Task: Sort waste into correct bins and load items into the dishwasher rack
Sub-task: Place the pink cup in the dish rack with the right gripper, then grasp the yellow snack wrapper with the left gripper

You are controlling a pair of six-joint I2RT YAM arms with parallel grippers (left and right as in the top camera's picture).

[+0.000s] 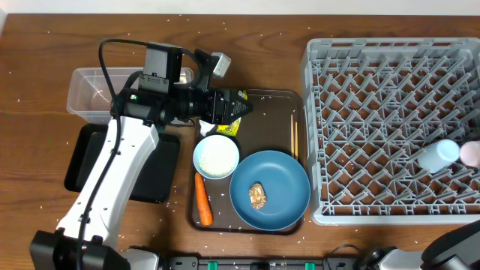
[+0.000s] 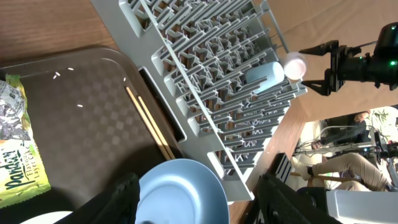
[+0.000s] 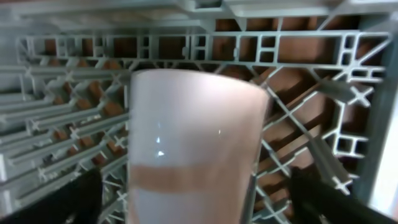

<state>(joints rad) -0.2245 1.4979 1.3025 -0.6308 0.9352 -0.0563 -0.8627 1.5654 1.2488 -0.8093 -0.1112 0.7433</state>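
My left gripper (image 2: 199, 208) is open and empty above the dark brown serving tray (image 1: 262, 101), its fingers (image 2: 118, 199) framing the rim of the large blue plate (image 2: 183, 190). The plate (image 1: 281, 184) carries a small brown food lump (image 1: 257, 196). A white bowl (image 1: 216, 156) of rice, an orange carrot (image 1: 202, 199) and chopsticks (image 1: 294, 135) also lie on that tray. A yellow-green wrapper (image 2: 18, 168) lies beside a crumpled napkin (image 2: 7, 112). My right gripper (image 3: 202, 199) stands open around the pinkish-white cup (image 3: 193, 137) in the grey rack (image 1: 390, 97), its fingers clear of the cup's sides. A light blue cup (image 1: 439, 155) lies next to it.
A clear plastic tub (image 1: 94, 94) stands at the back left, with a shallow black tray (image 1: 86, 157) in front of it, partly under my left arm. White specks are scattered over the dark brown serving tray. The rack fills the right side.
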